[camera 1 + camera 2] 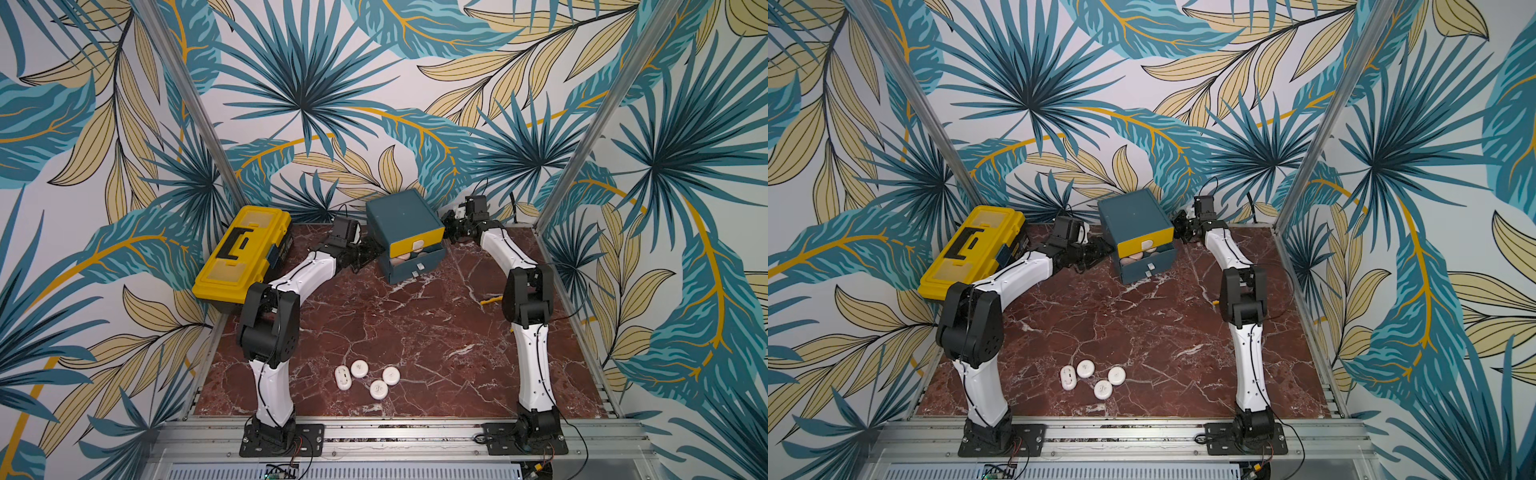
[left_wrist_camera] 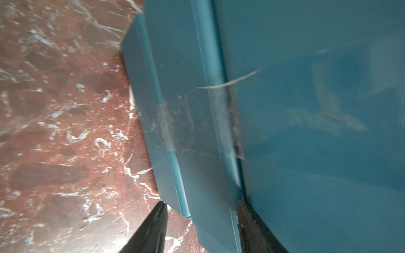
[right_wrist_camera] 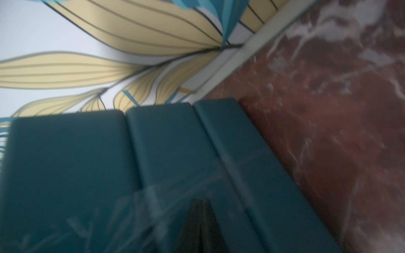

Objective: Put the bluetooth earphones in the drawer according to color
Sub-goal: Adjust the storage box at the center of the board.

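Yellow plastic marks the toolbox (image 1: 241,253) at the left rear of the desk (image 1: 415,332); it has no part in this job. Beside it the left gripper (image 2: 200,203) has its jaws apart astride the stepped side edges of the lower trays, pinching nothing that I can make out. Four white earphones (image 1: 359,368) lie loose in a cluster near the front edge. They are well apart from the drawer (image 1: 401,216), which stands askew at the back, its middle tray open and peach-pink cases (image 1: 401,261) showing inside. The right gripper (image 3: 202,203) is clenched, empty, against the drawer's far side. The drawer looks light, so an uneven shove from either arm could swing or slide it. A white case dropped into the open pink tray would also spoil the sort. These earphones are smooth, rounded pebbles with a small mark on top, likely to squirt out of a narrow pinch.
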`<control>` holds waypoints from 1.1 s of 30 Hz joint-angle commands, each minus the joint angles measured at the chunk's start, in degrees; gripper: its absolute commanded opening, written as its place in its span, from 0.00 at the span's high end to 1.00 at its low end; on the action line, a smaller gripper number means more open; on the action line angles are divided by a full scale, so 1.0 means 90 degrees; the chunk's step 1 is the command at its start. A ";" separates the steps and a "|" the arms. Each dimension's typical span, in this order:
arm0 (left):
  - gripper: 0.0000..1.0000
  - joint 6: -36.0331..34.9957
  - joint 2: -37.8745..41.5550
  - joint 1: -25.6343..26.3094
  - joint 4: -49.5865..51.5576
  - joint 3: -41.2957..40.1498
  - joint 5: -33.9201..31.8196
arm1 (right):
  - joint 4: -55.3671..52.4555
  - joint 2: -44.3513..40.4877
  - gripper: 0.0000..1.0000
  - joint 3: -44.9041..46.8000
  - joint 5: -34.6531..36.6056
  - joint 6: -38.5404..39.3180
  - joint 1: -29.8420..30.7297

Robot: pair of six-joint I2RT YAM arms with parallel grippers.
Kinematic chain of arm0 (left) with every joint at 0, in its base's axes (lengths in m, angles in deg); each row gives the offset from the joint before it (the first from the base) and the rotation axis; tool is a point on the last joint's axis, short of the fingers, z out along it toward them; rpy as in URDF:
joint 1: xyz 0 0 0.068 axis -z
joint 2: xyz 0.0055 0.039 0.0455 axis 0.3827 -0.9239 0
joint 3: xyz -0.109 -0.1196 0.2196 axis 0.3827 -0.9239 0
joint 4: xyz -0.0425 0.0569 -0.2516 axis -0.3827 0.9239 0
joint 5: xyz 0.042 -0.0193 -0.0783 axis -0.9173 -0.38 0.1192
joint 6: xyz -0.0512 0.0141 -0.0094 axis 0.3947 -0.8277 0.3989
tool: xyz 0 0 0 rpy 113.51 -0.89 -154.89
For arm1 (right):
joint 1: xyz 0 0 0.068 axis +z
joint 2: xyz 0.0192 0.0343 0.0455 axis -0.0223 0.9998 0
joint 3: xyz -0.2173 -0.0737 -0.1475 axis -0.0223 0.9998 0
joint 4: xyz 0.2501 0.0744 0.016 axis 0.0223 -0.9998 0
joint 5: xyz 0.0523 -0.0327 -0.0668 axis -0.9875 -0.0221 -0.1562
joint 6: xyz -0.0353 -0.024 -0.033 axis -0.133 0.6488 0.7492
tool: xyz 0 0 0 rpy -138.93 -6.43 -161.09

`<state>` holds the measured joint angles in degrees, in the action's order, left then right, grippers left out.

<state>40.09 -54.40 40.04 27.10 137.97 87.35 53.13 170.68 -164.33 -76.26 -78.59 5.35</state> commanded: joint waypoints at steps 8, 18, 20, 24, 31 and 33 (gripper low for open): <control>0.43 -0.0655 0.0659 0.0036 0.0338 0.0320 0.0420 | 0.0368 -0.2178 0.88 0.2012 -0.0686 0.0693 0.0706; 0.43 -0.0748 0.0894 0.0082 0.0310 0.0000 0.0495 | 0.0868 -0.2635 0.88 0.2924 -0.0460 0.0634 0.1270; 0.41 -0.0841 0.0992 0.0076 0.0397 -0.0042 0.0456 | 0.0938 -0.2792 0.88 0.3113 -0.0427 0.0636 0.1364; 0.39 -0.1087 0.1023 0.0077 0.0689 0.0131 0.0321 | 0.0981 -0.3187 0.88 0.3562 -0.0244 0.0726 0.1459; 0.38 -0.1173 0.1052 0.0082 0.0807 0.0226 0.0325 | 0.1204 -0.3793 0.88 0.4265 -0.0200 0.0696 0.1587; 0.38 -0.1191 0.1132 0.0082 0.0807 0.0158 0.0341 | 0.1216 -0.3971 0.88 0.4455 -0.0170 0.0734 0.1709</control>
<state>30.34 -47.82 37.53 42.69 137.62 80.12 62.05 137.35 -126.53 -66.73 -73.20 13.62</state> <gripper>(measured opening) 0.617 0.122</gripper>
